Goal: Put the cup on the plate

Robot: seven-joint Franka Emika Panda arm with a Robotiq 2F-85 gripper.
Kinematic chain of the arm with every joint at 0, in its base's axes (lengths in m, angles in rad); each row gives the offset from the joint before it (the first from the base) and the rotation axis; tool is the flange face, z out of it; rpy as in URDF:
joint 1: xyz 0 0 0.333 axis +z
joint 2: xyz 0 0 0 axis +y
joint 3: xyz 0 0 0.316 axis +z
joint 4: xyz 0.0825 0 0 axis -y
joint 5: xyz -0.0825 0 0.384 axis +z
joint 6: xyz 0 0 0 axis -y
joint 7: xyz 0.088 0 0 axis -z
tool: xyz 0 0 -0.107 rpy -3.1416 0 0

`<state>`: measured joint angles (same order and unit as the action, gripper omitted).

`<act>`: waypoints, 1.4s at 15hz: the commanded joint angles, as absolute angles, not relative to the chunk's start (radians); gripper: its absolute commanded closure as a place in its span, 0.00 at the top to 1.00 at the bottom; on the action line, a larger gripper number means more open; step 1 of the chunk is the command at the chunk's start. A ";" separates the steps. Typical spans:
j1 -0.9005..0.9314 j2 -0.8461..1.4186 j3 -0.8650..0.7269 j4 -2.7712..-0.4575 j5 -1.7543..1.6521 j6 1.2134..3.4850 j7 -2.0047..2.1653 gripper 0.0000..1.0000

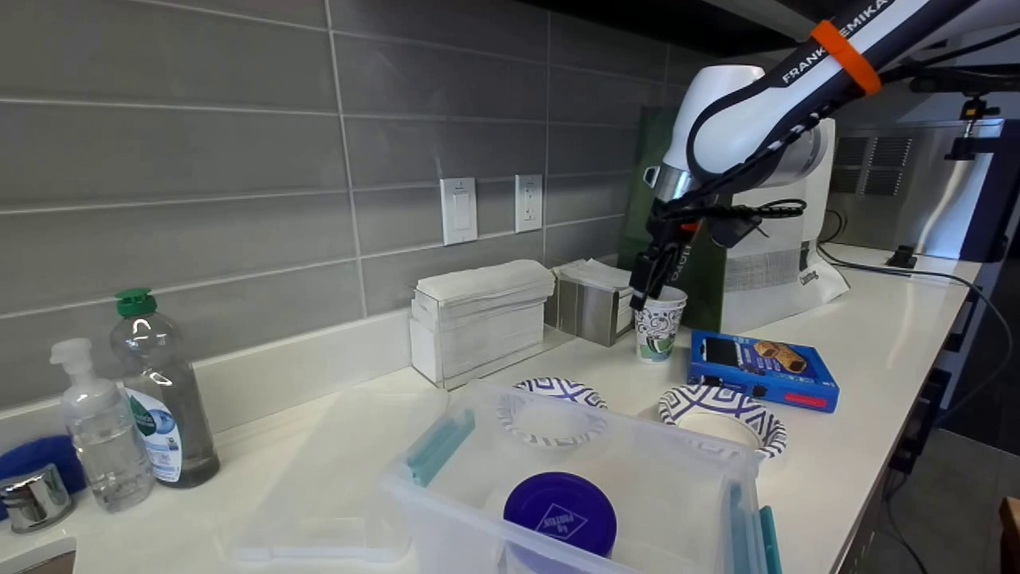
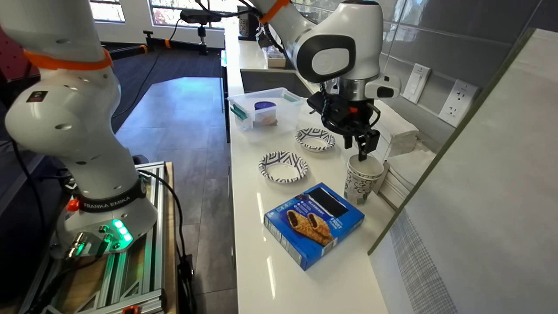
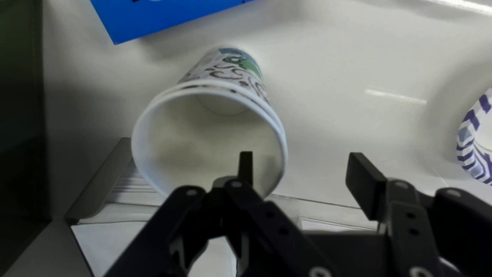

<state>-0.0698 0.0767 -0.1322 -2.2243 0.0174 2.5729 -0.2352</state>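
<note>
A: Where's our cup (image 3: 203, 127)?
B: Upright on the tabletop (image 2: 331, 283), near the blue box (image 2: 314, 222), not touching. Long axis vertical.
A: Which way from our hand (image 3: 301, 161)?
B: Wrist view: mouth at 9 to 10 o'clock. Its 3 o'clock wall falls in the hand's gap, one finger (image 3: 246, 165) overlapping the mouth. We can't tell if it dips inside.
A: Gripping?
B: No, spread, nothing held. We read it as pre-grasp: check depth, then close on that wall.
A: Then where?
B: In an exterior view, near plate (image 2: 282, 172) sits at 9 o'clock from the cup, far plate (image 2: 315, 143) at 10. We can't tell which the task means.
</note>
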 commanded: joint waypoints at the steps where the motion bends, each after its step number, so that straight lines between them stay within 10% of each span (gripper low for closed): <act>1: -0.088 0.104 -0.124 -2.201 -0.018 2.576 -0.188 0.58; 21: -0.098 0.095 -0.126 -2.182 -0.061 2.540 -0.112 0.02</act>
